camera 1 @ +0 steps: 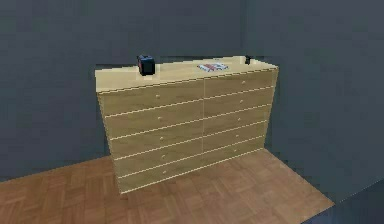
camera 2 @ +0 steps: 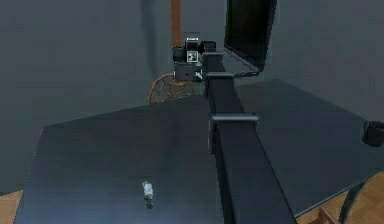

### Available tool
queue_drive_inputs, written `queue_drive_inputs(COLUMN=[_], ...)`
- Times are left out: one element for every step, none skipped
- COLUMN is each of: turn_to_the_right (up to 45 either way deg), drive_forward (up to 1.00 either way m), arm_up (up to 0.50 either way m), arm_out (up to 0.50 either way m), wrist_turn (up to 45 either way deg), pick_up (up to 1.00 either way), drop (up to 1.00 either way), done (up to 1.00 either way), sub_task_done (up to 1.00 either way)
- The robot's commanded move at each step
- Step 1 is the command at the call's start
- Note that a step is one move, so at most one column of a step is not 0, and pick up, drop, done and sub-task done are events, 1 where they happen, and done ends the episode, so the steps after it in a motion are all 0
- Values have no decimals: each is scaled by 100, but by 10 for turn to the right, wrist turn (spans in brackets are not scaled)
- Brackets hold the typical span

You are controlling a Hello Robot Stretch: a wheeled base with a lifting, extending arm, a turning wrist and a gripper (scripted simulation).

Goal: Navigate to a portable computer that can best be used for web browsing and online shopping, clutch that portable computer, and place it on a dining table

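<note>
The laptop [camera 2: 250, 35] is lid-up above and beyond the far edge of the dark tabletop [camera 2: 90, 150], close by the fingers [camera 2: 215, 70] at the arm's end. We cannot tell how the fingers stand or whether they have hold of anything. We judge the laptop stiff, flat and weighty for its thinness, with a smooth, slippery shell and a fragile screen and hinge. It is best taken by the base edge, never the lid. The tabletop looks matte and even; a small pale object [camera 2: 148, 190] lies on its nearer part.
</note>
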Motion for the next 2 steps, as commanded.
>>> queue_drive_inputs(turn_to_the_right=[0, 0], drive_forward=[0, 0], arm_up=[0, -32], arm_out=[0, 0], wrist_turn=[60, 0], pick_up=[0, 0], drop=[0, 0], done=[0, 0], sub_task_done=[0, 0])
